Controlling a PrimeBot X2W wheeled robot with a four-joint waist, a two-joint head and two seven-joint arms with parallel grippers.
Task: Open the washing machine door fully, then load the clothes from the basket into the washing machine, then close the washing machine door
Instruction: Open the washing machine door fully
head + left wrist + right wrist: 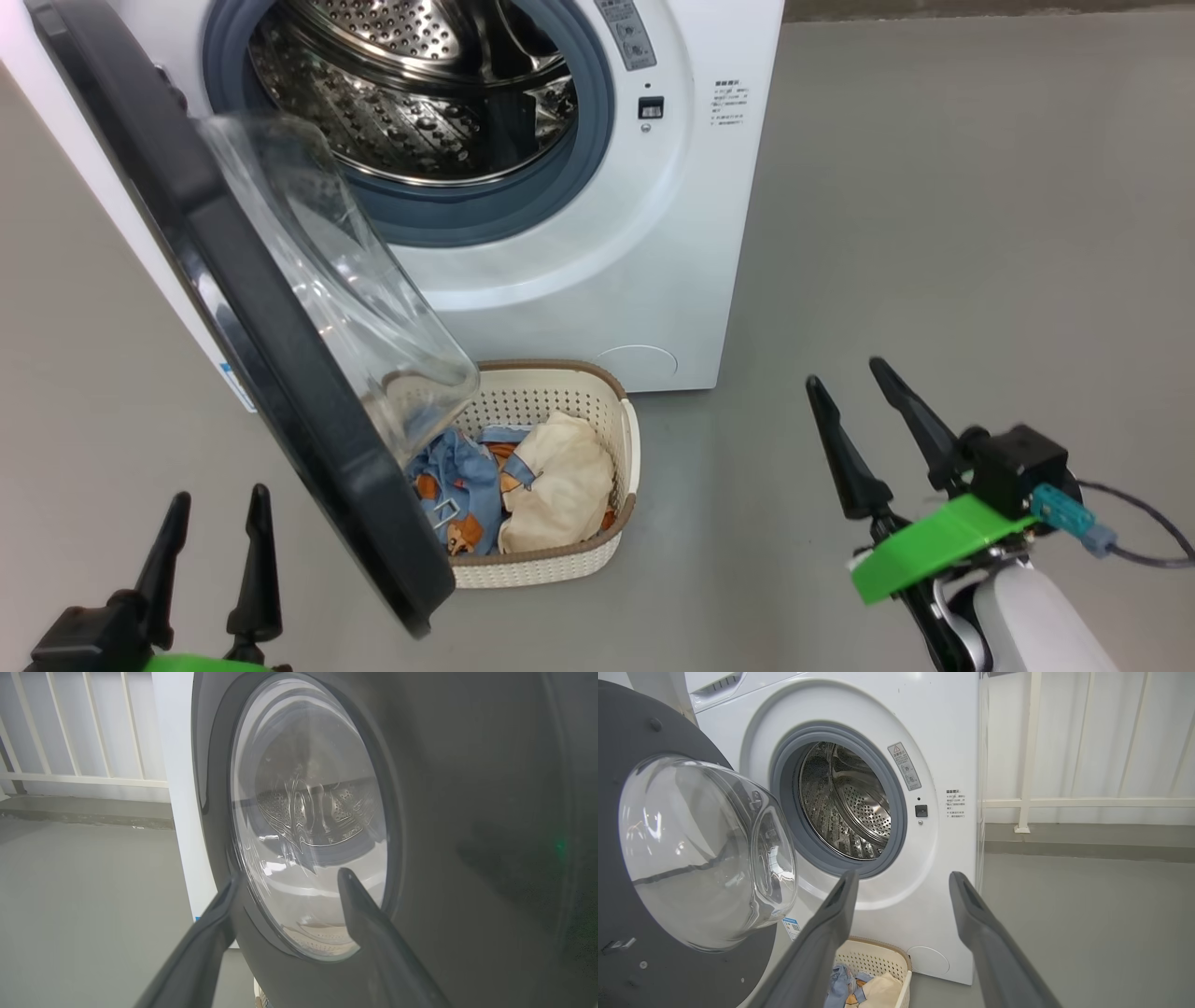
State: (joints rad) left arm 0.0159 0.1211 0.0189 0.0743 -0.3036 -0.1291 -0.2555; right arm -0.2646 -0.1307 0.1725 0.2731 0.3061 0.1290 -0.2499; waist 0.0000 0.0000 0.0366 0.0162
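Note:
The white washing machine (597, 280) (943, 732) stands ahead with its steel drum (411, 84) (845, 802) exposed. Its black door (261, 308) (467, 788) (626, 723) hangs partly open, the clear glass bowl (336, 271) (700, 849) reaching over the basket (560, 565) (878, 959) on the floor in front. In the basket lie the clothes: a blue printed garment (457, 476) and a cream cloth (560, 485). My left gripper (217, 504) (287, 877) is open at the lower left, close to the door's outer face. My right gripper (848, 373) (901, 877) is open, right of the basket.
Grey floor (980, 233) spreads to the right of the machine and to the left of the door. A white railing (1064, 802) (70, 779) runs along the wall behind the machine.

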